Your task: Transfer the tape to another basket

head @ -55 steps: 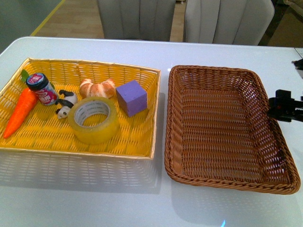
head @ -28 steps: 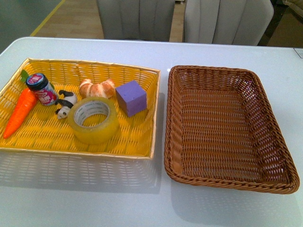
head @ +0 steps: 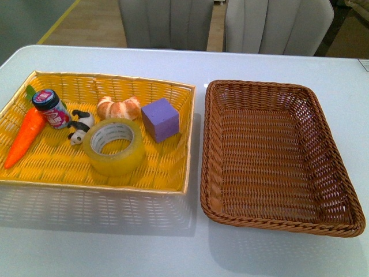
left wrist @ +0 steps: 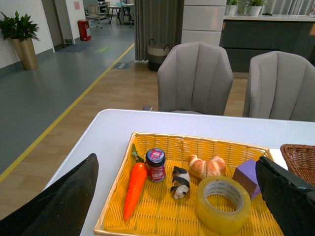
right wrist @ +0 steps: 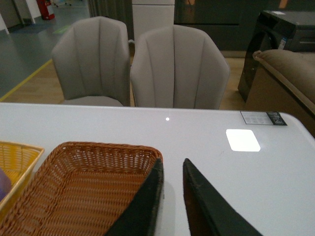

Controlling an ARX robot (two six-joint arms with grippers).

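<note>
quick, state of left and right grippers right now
left gripper: open wide, holding nothing
right gripper: closed but for a narrow gap, holding nothing

Jar (head: 51, 108) label: pink and white print, too small to read.
Tape (head: 113, 146) core: grey lettering, illegible.
Sticker (right wrist: 263, 118) on table (right wrist: 221, 177): black-and-white print, illegible.

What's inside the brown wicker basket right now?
Only bare woven floor shows inside the basket; no object lies there. Its near wall hides a narrow strip of floor.
</note>
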